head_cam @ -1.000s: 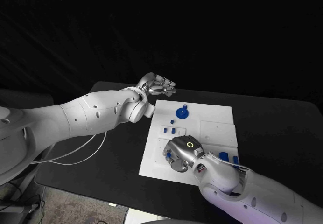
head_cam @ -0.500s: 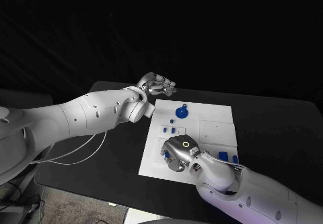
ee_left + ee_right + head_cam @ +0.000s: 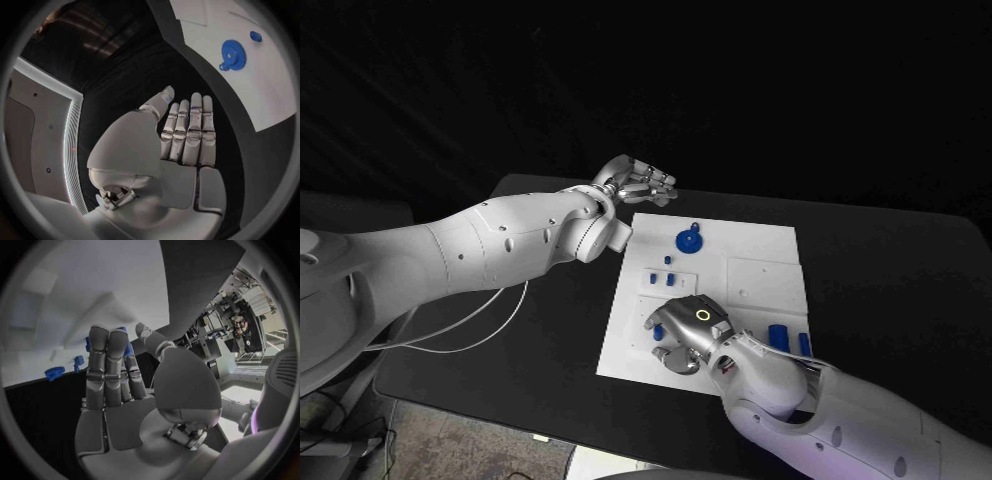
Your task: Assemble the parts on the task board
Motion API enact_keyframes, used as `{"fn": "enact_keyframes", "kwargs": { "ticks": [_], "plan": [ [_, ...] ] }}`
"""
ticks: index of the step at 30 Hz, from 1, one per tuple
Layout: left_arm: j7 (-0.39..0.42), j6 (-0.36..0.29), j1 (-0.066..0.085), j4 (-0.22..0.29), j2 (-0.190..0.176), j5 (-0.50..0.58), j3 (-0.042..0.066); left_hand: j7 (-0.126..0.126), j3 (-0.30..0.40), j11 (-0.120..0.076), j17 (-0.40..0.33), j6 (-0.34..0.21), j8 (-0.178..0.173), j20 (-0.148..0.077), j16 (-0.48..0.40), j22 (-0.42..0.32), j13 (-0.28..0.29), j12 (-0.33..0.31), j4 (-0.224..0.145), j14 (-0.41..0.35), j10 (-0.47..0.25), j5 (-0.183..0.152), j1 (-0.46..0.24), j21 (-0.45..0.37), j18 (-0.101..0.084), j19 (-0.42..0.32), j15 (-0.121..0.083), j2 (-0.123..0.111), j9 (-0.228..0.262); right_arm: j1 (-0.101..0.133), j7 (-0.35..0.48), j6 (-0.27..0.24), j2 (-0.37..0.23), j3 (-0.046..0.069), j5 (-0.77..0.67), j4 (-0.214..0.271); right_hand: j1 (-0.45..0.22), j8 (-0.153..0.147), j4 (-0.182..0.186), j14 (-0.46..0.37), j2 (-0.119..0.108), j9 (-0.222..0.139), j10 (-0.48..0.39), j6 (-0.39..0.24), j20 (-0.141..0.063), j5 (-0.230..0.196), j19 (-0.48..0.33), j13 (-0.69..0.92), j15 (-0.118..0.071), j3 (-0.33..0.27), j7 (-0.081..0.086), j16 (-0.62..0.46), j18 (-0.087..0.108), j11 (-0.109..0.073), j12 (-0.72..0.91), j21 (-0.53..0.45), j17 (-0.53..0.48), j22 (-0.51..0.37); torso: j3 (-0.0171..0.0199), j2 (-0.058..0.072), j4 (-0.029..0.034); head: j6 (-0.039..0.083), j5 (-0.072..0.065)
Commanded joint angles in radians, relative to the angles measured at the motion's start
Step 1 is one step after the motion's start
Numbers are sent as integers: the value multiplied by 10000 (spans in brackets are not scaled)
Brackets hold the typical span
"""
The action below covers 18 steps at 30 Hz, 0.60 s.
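Your left robot hand (image 3: pixel 638 184) hovers off the far left corner of the flat white rectangular task board (image 3: pixel 759 285), above the black worktop (image 3: pixel 502 320). In the left wrist view its fingers (image 3: pixel 187 127) lie straight, side by side, with nothing in them: released.

Your right robot hand (image 3: pixel 685 325) sits low over the near left part of the board, palm down. In the right wrist view its fingers (image 3: pixel 109 362) reach straight over the white surface, and a small blue part (image 3: pixel 127 347) shows just beside the fingertips. You cannot tell from these views whether that part is pinched or only lies next to them, so the state of this robot hand stays uncertain.

Just beyond the left robot hand's fingertips, on the board's far end, lies the round blue toothed gear (image 3: pixel 688 240) with a small blue knob at its rim; the left wrist view shows it too (image 3: pixel 234 54), with a small blue round piece (image 3: pixel 255 36) near it. Between the gear and the right robot hand stands a cluster of small blue pegs (image 3: pixel 666 266). Just to the right of the right robot hand's wrist, two upright blue cylinders (image 3: pixel 790 339) stand on the board's near right part.
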Motion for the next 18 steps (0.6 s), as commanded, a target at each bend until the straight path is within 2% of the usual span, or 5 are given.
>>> {"fn": "enact_keyframes", "kwargs": {
  "ticks": [1,5,12,15,18],
  "plan": [
    [28,135,21,29,4,35,7,15,-10,-1,9,-34,12,32,-18,-10,2,0,56,-90,-65,-35,66,-13,-56,40,-4,-30,15,14,79,-1064,-24,14,442,87,255,15,393,-19,-247,-3,-572,-383,102,-78,412,-5,104,-605,-207,-61,288,153,-27,-325,-155,-297,6,-7,-2,31,-31],
    [25,142,21,26,-2,34,7,15,-10,-1,9,-34,12,32,-18,-10,2,0,56,-90,-65,-35,66,-13,-56,40,-4,-30,15,14,101,-1559,-90,16,625,212,619,7,1098,-49,-544,-4,-925,-667,164,-46,425,-16,149,-952,-250,-55,402,231,-9,-346,-364,-708,10,-9,-3,61,-59],
    [16,153,21,9,-11,34,6,15,-10,-1,9,-34,12,32,-18,-10,2,0,56,-90,-65,-35,66,-13,-56,40,-4,-30,15,18,153,-1907,-318,110,935,565,600,8,1191,-46,-480,-4,-654,-634,129,-19,409,-12,111,-1104,-216,7,371,163,-5,-136,-475,-1051,5,-10,-1,92,-117],
    [12,155,21,-12,-19,34,6,15,-10,-1,9,-34,12,32,-18,-10,2,0,56,-90,-65,-35,66,-13,-56,40,-4,-30,15,21,192,-2054,-488,322,1130,791,558,11,1192,-42,-440,-3,-560,-604,116,17,407,-11,99,-1111,-185,20,356,140,11,-103,-476,-1079,8,-13,-18,142,-205],
    [10,162,20,-29,-29,34,6,15,-10,-1,9,-34,12,32,-18,-10,2,0,56,-90,-65,-35,66,-13,-56,40,-4,-30,15,27,246,-2087,-763,685,1589,1057,436,11,1194,-30,-252,-4,-174,-454,68,49,410,-14,39,-1071,-51,55,298,38,59,-16,-469,-1131,2,-20,-20,233,-309]
  ]
}}
